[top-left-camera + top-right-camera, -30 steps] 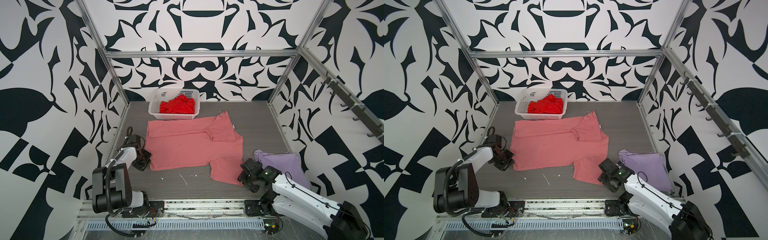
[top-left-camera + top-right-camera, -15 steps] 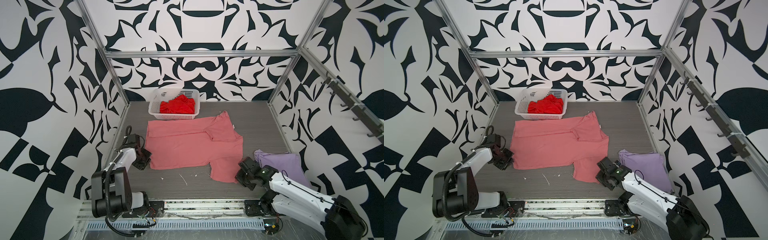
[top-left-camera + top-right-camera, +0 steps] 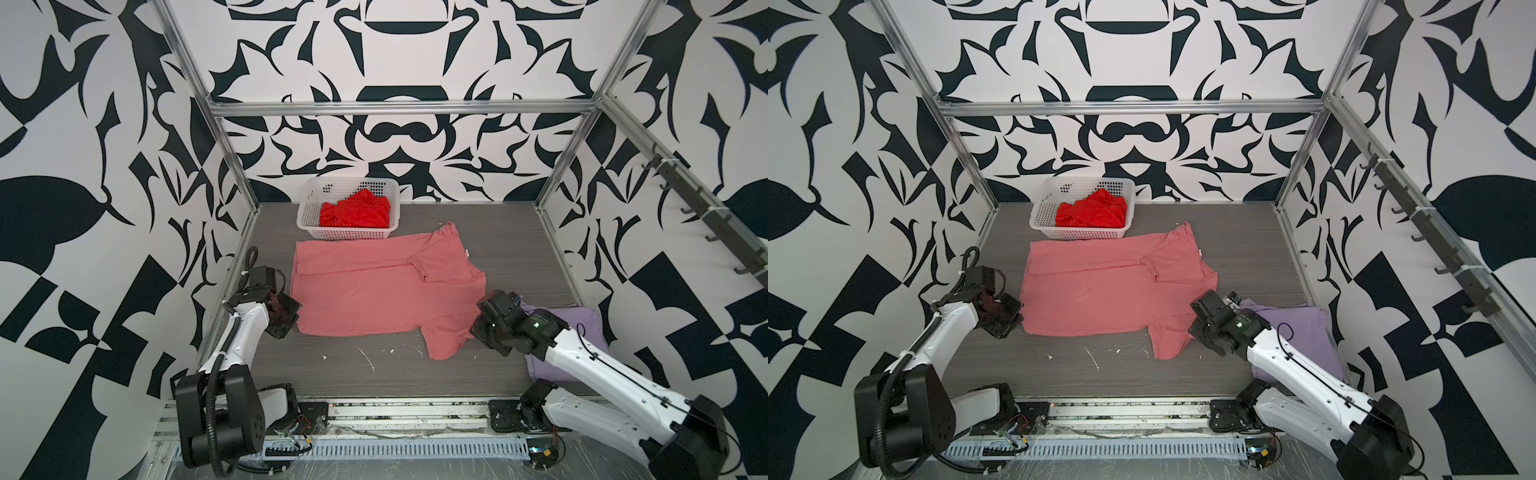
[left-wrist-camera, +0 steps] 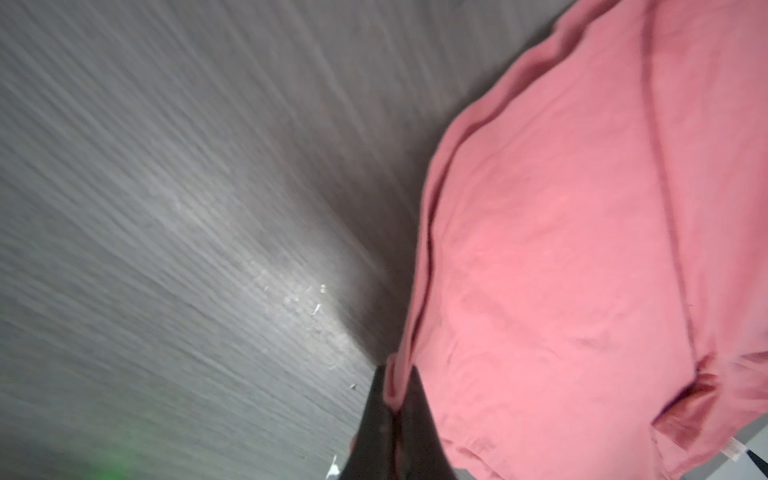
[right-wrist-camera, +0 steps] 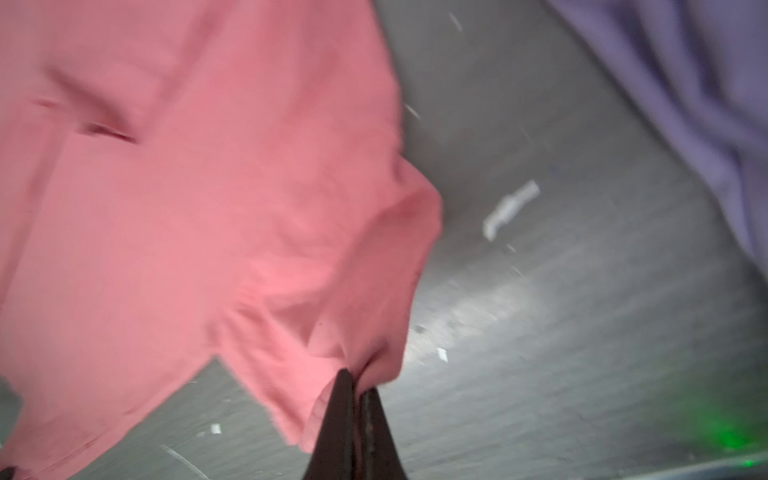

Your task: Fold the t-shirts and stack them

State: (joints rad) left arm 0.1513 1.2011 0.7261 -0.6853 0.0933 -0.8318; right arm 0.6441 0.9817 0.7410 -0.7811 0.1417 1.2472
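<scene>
Pinching salmon-pink shirt [image 3: 374,291] at both ends.
Clamped tight: left gripper [image 3: 296,321] on hem corner mid-left, right gripper [image 3: 473,331] on sleeve edge mid-right.

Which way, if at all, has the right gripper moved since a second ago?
Yes. The right gripper has moved up and toward the back wall, with the salmon-pink t-shirt sleeve.

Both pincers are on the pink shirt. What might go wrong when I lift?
The right pincer grips only a thin bunch of sleeve on the pink shirt, which may slip out. The lavender shirt lies under the right arm and could get dragged. The basket sits by the shirt's far edge and might snag.
</scene>
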